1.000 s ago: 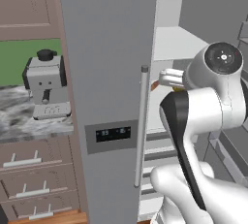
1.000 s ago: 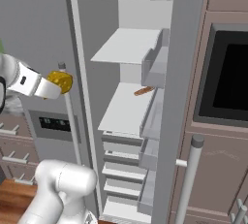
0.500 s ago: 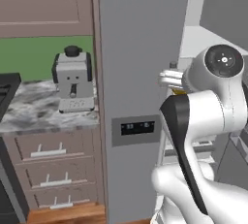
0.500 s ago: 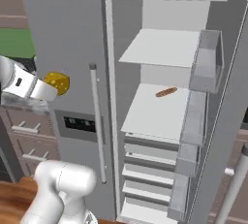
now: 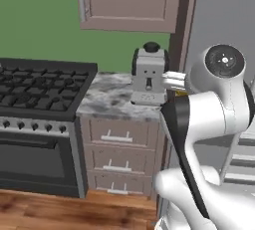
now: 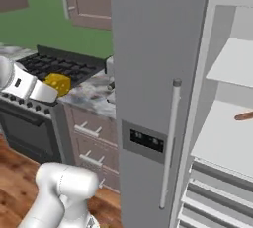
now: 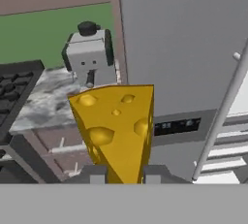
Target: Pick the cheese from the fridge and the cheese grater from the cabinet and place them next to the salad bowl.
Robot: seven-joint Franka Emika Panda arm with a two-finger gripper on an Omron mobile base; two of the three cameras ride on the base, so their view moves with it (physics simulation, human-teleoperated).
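My gripper (image 7: 123, 174) is shut on the cheese (image 7: 116, 131), a yellow-orange holed wedge that stands up between the two fingertips. From the right base camera the cheese (image 6: 58, 84) sticks out of the gripper (image 6: 51, 89) at the left, held in the air in front of the black stove. The grey fridge (image 6: 148, 64) stands to the right of it, with its long silver bar handle (image 6: 170, 143) and dark display panel (image 6: 143, 140). From the left base camera the gripper (image 5: 172, 80) is in front of the coffee machine. The grater and salad bowl are out of view.
A grey coffee machine (image 5: 149, 74) stands on the marble counter (image 5: 104, 99) beside a black stove (image 5: 40, 84). Drawers (image 5: 119, 149) sit below it, a panelled cupboard (image 5: 134, 0) above. The fridge's open compartment (image 6: 232, 123) shows white shelves and a small brown item (image 6: 244, 116).
The whole picture has slid right as the base drove left: the fridge's open side moved to the edge, while stove and counter came into view. The cheese stays in the gripper.
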